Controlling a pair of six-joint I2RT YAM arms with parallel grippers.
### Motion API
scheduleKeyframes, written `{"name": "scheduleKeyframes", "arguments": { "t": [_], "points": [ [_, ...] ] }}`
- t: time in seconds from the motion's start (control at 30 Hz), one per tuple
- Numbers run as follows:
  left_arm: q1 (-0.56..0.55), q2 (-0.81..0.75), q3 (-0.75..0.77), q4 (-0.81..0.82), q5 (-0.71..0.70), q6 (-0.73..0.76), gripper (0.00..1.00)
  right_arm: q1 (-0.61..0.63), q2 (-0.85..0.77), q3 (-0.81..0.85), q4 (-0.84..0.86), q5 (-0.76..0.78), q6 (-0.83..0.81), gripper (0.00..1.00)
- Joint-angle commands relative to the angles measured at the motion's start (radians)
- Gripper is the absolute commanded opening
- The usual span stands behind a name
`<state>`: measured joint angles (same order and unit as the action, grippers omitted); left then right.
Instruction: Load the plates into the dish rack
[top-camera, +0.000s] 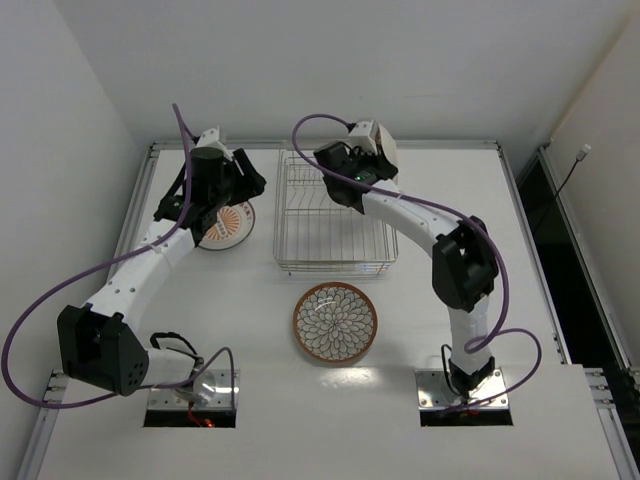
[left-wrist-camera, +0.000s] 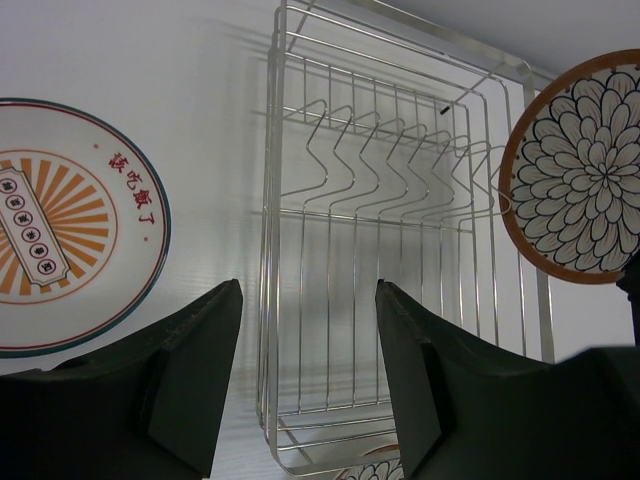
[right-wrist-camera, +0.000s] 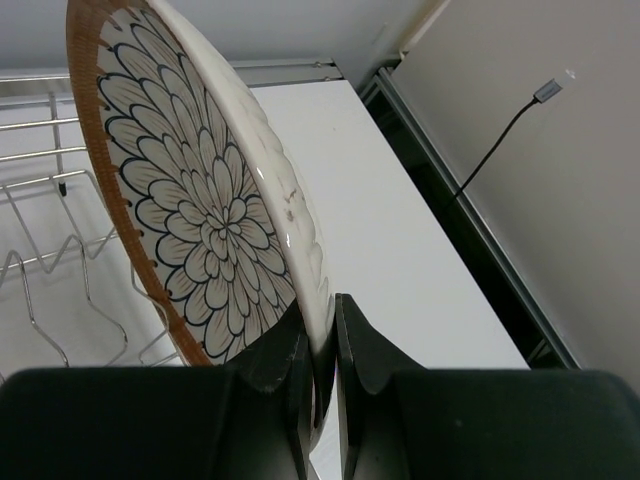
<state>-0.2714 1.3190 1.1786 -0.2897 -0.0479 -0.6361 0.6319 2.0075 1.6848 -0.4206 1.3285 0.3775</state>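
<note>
The right claw (right-wrist-camera: 322, 340) is clamped on the lower rim of a round ceramic plate with a terracotta-orange edge and a white petal-flower face (right-wrist-camera: 200, 200). This plate stands on edge, leaning slightly. Its patterned face is turned toward the rectangular silver wire dish rack (top-camera: 330, 266), and it hangs over the rack's far end.

The rack sits mid-tabletop (top-camera: 500, 250) with its long axis running away from the arms and its row of upright prongs running crosswise.

A second petal-patterned plate with an orange rim (top-camera: 335, 322) lies flat and face up, close to the rack's near end but not touching it.

Left of the rack, a round white plate with an orange sunburst face (top-camera: 228, 225) also lies flat. It carries red Chinese characters and a diagonal strip of small characters, too fine to read with certainty.

The left claw (left-wrist-camera: 308, 300) hangs above this plate, jaws apart and holding nothing.
</note>
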Motion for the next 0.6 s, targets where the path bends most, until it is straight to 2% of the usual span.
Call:
{"name": "scheduleKeyframes", "arguments": {
  "t": [0.0, 0.57],
  "points": [
    [0.005, -0.032, 0.006, 0.034, 0.011, 0.010, 0.54, 0.028, 0.036, 0.081, 0.072, 0.049, 0.006, 0.00],
    [0.005, -0.032, 0.006, 0.034, 0.020, 0.010, 0.54, 0.075, -0.085, 0.078, 0.060, 0.348, -0.015, 0.00]
  ]
}}
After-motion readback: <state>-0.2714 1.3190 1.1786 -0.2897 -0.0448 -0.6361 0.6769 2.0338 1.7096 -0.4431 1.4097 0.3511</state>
